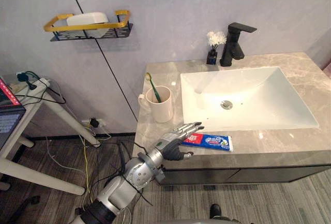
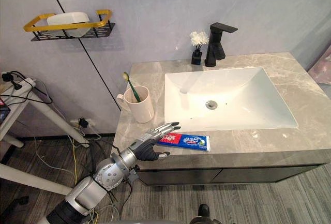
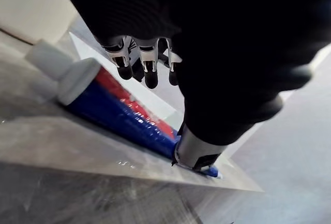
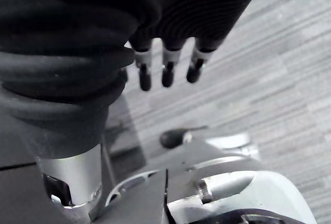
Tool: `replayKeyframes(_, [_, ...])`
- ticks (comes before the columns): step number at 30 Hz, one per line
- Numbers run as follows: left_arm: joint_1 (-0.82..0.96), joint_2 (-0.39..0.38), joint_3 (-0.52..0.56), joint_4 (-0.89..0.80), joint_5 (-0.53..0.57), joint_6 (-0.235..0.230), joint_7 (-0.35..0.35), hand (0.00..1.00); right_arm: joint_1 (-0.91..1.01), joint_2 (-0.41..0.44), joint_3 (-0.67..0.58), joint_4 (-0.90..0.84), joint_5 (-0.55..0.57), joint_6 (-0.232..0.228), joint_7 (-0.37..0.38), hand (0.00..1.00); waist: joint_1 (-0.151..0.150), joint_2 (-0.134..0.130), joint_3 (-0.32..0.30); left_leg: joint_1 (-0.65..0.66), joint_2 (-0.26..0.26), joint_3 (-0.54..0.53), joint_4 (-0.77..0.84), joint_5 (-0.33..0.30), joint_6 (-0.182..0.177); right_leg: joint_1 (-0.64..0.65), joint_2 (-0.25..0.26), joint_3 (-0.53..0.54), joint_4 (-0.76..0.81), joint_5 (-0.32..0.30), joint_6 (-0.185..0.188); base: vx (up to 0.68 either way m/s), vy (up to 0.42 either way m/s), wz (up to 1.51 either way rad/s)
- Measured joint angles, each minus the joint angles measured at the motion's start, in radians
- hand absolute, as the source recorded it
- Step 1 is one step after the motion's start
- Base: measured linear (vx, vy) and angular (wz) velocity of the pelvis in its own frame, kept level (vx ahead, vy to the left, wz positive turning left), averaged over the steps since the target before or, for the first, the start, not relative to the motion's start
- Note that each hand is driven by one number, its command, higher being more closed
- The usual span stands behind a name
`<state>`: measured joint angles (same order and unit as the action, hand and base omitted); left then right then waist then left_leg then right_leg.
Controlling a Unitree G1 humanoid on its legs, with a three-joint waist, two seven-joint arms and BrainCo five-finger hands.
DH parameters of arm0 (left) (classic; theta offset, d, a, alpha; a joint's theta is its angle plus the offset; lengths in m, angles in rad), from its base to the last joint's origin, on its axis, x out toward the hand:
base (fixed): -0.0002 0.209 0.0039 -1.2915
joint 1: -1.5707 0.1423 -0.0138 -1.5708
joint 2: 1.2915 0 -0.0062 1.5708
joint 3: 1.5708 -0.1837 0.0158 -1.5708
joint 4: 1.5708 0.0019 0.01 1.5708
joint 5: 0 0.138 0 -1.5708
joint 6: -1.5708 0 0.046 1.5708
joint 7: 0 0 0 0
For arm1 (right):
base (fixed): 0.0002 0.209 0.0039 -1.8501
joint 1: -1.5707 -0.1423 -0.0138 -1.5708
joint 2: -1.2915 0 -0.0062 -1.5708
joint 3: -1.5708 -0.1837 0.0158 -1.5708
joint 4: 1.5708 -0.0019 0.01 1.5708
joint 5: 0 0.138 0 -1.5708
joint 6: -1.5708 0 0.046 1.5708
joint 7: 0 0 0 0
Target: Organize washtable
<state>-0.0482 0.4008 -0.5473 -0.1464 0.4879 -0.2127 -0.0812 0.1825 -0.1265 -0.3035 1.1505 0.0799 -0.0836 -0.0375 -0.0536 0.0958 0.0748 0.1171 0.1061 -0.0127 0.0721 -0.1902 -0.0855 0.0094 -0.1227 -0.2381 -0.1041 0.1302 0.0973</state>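
A red and blue toothpaste tube [image 1: 212, 142] lies flat on the grey marble counter [image 1: 305, 71], in front of the white sink [image 1: 269, 97]. My left hand [image 1: 176, 144] is at its white cap end [image 3: 57, 71]. The fingers [image 3: 150, 71] stretch out just above the tube and the thumb [image 3: 199, 154] sits beside it on the counter's front side. The hand is open and holds nothing. A cream mug [image 1: 161, 105] with a green toothbrush [image 1: 151, 86] stands behind the hand. My right hand [image 4: 165, 69] hangs open over the floor.
A black faucet [image 1: 235, 43] and a small dark vase of white flowers [image 1: 213, 45] stand at the back of the counter. A yellow-railed wall shelf [image 1: 88, 27] with a white object hangs at upper left. A white side table [image 1: 31, 105] with cables stands left.
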Motion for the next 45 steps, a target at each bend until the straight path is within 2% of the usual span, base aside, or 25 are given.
replayKeyframes(8, [0.002, -0.005, 0.012, 0.003, 0.032, 0.013, 0.002, 0.00, 0.000, -0.001, 0.009, -0.022, 0.001, -0.006, 0.000, 0.00, -0.002, 0.002, 0.015, -0.003, 0.000, -0.001, -0.001, -0.001, 0.001, -0.003, 0.000, -0.002, 0.000, -0.001, 0.000, 0.00, 0.000, 0.00])
replayKeyframes(14, [0.007, -0.042, 0.060, 0.045, 0.057, 0.022, 0.023, 0.00, 0.001, 0.000, 0.031, -0.039, 0.010, -0.008, -0.001, 0.00, -0.017, 0.004, 0.016, -0.014, 0.000, 0.002, 0.000, -0.001, 0.001, -0.016, 0.001, 0.002, 0.000, -0.001, 0.000, 0.00, -0.001, -0.01])
replayKeyframes(15, [0.007, -0.043, 0.061, 0.046, 0.058, 0.023, 0.023, 1.00, 0.001, 0.000, 0.031, -0.039, 0.010, -0.008, -0.001, 0.00, -0.017, 0.004, 0.016, -0.014, 0.001, 0.003, 0.000, -0.001, 0.001, -0.017, 0.001, 0.004, 0.000, -0.001, 0.000, 0.00, 0.000, -0.03])
replayKeyframes(23, [-0.014, -0.064, 0.106, 0.063, 0.080, 0.024, 0.053, 1.00, 0.004, -0.001, 0.075, -0.079, 0.010, -0.011, -0.002, 0.00, -0.020, 0.002, 0.019, -0.032, 0.001, 0.020, 0.001, -0.003, -0.001, -0.045, 0.004, 0.024, 0.000, -0.001, 0.000, 0.00, 0.001, -0.06])
replayKeyframes(24, [-0.019, -0.065, 0.108, 0.065, 0.089, 0.015, 0.067, 1.00, 0.003, -0.001, 0.079, -0.084, 0.010, -0.017, -0.002, 0.00, -0.020, 0.010, 0.021, -0.038, 0.001, 0.020, 0.002, -0.003, -0.001, -0.050, 0.004, 0.026, 0.000, 0.000, 0.000, 0.00, 0.000, 0.00])
replayKeyframes(26, [-0.024, -0.066, 0.109, 0.067, 0.107, 0.003, 0.088, 1.00, 0.003, -0.006, 0.092, -0.091, 0.019, -0.024, -0.002, 0.00, -0.023, 0.005, 0.029, -0.050, 0.001, 0.022, 0.002, -0.003, -0.001, -0.064, 0.005, 0.031, 0.000, 0.000, 0.000, 0.00, -0.004, -0.05])
replayKeyframes(27, [-0.034, -0.067, 0.109, 0.067, 0.115, -0.006, 0.102, 1.00, 0.003, -0.009, 0.104, -0.106, 0.030, -0.024, -0.002, 0.00, -0.022, 0.017, 0.028, -0.056, 0.001, 0.025, 0.001, -0.003, -0.001, -0.072, 0.005, 0.035, 0.000, 0.000, 0.000, 0.00, -0.005, -0.09])
replayKeyframes(32, [-0.038, -0.068, 0.123, 0.064, 0.136, -0.034, 0.117, 1.00, 0.003, -0.012, 0.115, -0.119, 0.032, -0.029, -0.002, 0.00, -0.022, 0.022, 0.032, -0.065, 0.001, 0.030, 0.000, -0.006, -0.005, -0.092, 0.009, 0.050, 0.001, 0.000, 0.000, 0.02, -0.003, -0.10])
replayKeyframes(37, [-0.028, -0.083, 0.128, 0.066, 0.181, -0.037, 0.162, 1.00, 0.003, -0.009, 0.118, -0.124, 0.032, -0.038, -0.005, 0.00, -0.028, 0.019, 0.038, -0.049, 0.000, 0.030, 0.005, -0.006, -0.005, -0.082, 0.008, 0.053, 0.004, 0.000, 0.000, 0.02, -0.001, -0.03])
replayKeyframes(41, [-0.008, -0.084, 0.141, 0.070, 0.189, -0.035, 0.191, 1.00, 0.004, -0.009, 0.124, -0.128, 0.048, -0.050, -0.006, 0.00, -0.042, 0.018, 0.040, -0.038, 0.000, 0.030, 0.010, -0.006, -0.005, -0.071, 0.008, 0.055, 0.000, 0.000, 0.000, -0.03, -0.012, -0.01])
replayKeyframes(45, [0.010, -0.088, 0.146, 0.081, 0.194, -0.034, 0.217, 1.00, 0.016, -0.008, 0.137, -0.153, 0.077, -0.063, -0.006, 0.00, -0.043, 0.018, 0.041, -0.030, 0.001, 0.032, 0.012, -0.014, -0.002, -0.058, 0.010, 0.060, 0.000, 0.000, 0.000, -0.08, -0.016, -0.03])
